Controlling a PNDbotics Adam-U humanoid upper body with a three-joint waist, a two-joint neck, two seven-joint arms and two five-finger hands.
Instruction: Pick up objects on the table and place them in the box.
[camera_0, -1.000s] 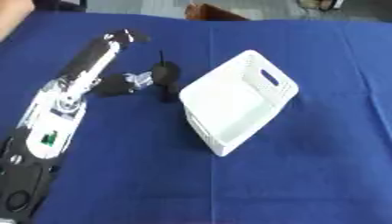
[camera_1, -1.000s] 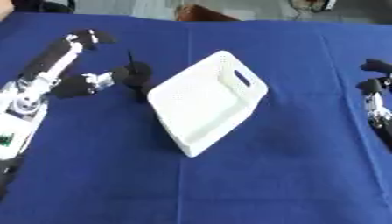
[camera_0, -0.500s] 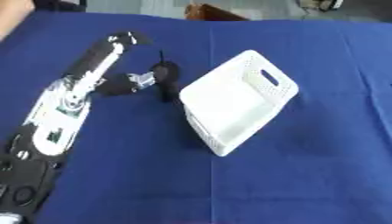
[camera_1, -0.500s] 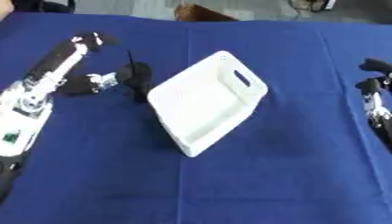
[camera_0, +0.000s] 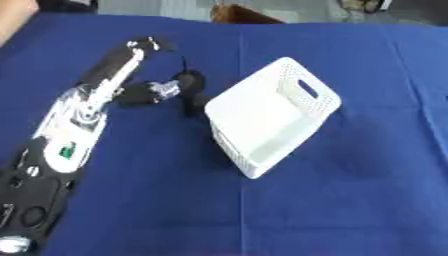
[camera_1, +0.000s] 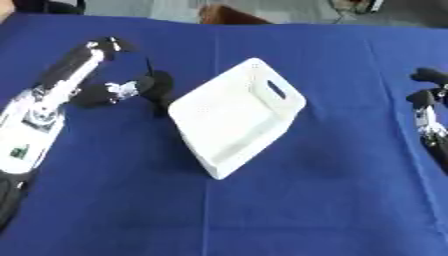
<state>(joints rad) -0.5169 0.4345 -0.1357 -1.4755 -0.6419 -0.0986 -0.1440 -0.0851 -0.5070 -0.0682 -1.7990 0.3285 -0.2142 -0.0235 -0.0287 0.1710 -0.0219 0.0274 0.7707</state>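
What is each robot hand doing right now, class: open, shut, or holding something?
Left hand: fingers open, by a small black object, beside the white plastic box.
Right hand: at the right edge, holding nothing; fingers open.

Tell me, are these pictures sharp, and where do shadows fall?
Left eye view: soft throughout; the white plastic perforated box casts a faint shadow on the blue tablecloth. Right eye view: equally blurry; the dark object at the left hand stays indistinct.

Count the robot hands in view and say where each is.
2. The left hand is by a dark object left of the white box; the right hand is at the right edge.
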